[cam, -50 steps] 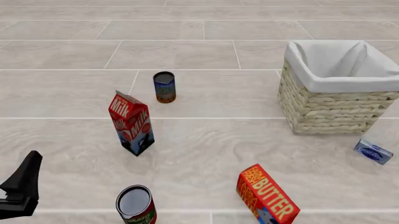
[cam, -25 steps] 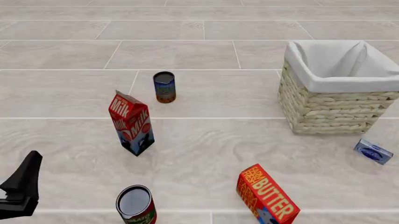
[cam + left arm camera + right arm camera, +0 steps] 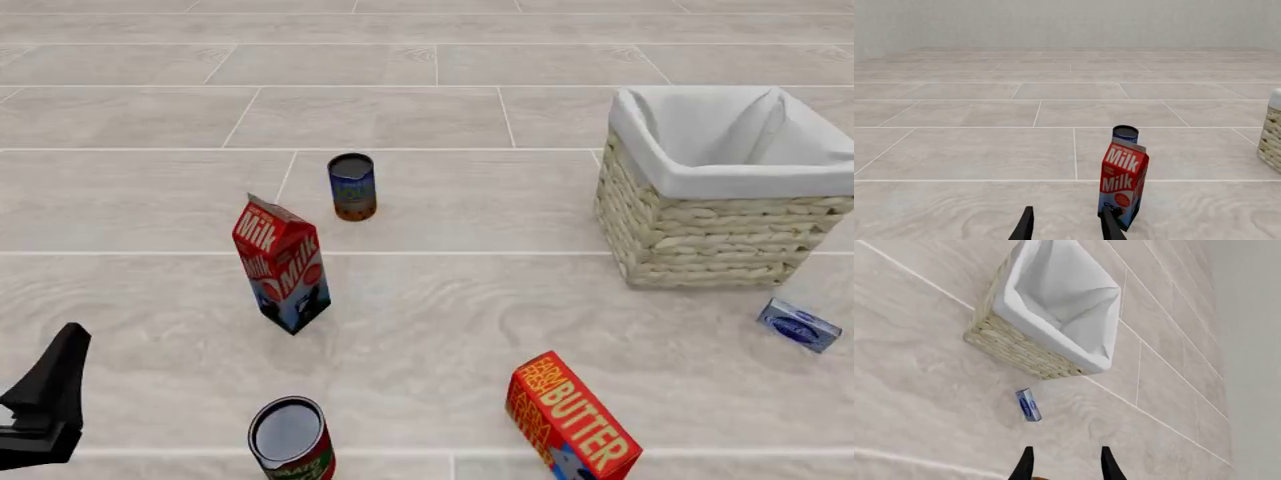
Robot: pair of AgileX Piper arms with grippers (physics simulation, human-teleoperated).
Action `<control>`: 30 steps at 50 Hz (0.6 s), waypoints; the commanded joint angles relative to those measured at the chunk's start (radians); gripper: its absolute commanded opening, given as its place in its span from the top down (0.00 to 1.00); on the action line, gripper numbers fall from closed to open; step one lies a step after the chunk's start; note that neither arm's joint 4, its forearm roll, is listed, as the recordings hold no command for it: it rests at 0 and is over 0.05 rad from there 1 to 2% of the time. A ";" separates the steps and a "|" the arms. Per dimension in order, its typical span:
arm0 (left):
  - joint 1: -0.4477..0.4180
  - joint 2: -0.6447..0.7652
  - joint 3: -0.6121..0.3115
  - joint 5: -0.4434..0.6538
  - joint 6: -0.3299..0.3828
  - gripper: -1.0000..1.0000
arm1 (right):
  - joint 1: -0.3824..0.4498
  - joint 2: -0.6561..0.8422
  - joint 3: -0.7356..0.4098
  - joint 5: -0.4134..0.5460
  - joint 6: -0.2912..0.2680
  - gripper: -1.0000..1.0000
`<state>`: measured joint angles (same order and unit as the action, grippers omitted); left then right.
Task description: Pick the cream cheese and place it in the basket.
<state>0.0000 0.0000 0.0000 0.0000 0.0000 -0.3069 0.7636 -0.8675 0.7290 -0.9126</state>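
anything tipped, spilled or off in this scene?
No spills or damage. The butter box lies flat, and the milk carton stands upright. The cream cheese lies outside the basket, near its front right corner. Both cans stand upright.

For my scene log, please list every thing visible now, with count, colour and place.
basket: 1, cream wicker with white lining, far right
cream cheese: 1, light blue and white, near the basket's front right corner
milk carton: 1, red, left of centre
butter box: 1, red-orange, near edge
cans: 2, one blue behind the milk, one at near edge
left tool: black, open
right tool: black, open, over the floor short of the cream cheese
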 commanded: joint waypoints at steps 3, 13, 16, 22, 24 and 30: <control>0.000 0.000 0.000 0.000 0.000 0.00 | -0.124 0.152 0.082 -0.098 -0.136 0.00; 0.000 0.000 0.000 0.000 0.000 0.00 | -0.180 0.234 0.116 -0.149 -0.246 0.00; 0.000 0.000 0.000 0.000 0.000 0.00 | -0.178 0.261 0.104 -0.138 -0.236 0.00; 0.000 0.000 0.000 0.000 0.000 0.00 | -0.214 0.300 0.127 -0.176 -0.273 0.00; 0.000 0.000 0.000 0.000 0.000 0.00 | -0.229 0.316 0.150 -0.212 -0.306 0.00; 0.000 0.000 0.000 0.000 0.000 0.00 | -0.221 0.366 0.148 -0.251 -0.304 0.00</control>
<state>0.0000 0.0000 0.0000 0.0000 0.0000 -0.5105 1.0525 -0.7331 0.5356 -1.1856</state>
